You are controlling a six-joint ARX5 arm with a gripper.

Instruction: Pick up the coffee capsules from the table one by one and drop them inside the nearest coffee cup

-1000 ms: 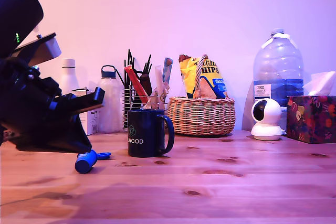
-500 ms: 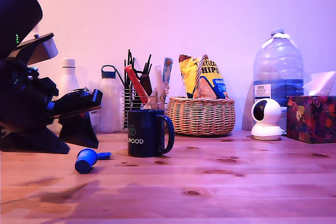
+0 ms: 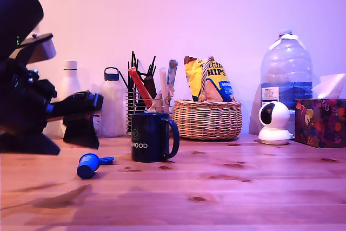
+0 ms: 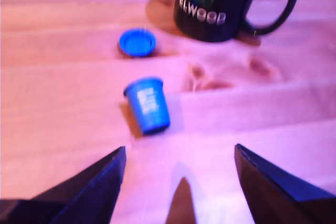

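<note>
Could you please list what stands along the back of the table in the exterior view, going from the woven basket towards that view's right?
Woven wicker basket → white dome-shaped camera → large clear plastic water bottle → dark patterned tissue box.

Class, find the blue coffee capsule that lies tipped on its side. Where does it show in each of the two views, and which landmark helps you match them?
Exterior view: the tipped capsule lies on the table, toward the exterior view's left of the mug.
Wrist view: the same capsule lies near the picture's middle, between the open gripper and the mug.
Shared landmark: the dark mug with white lettering.
</note>
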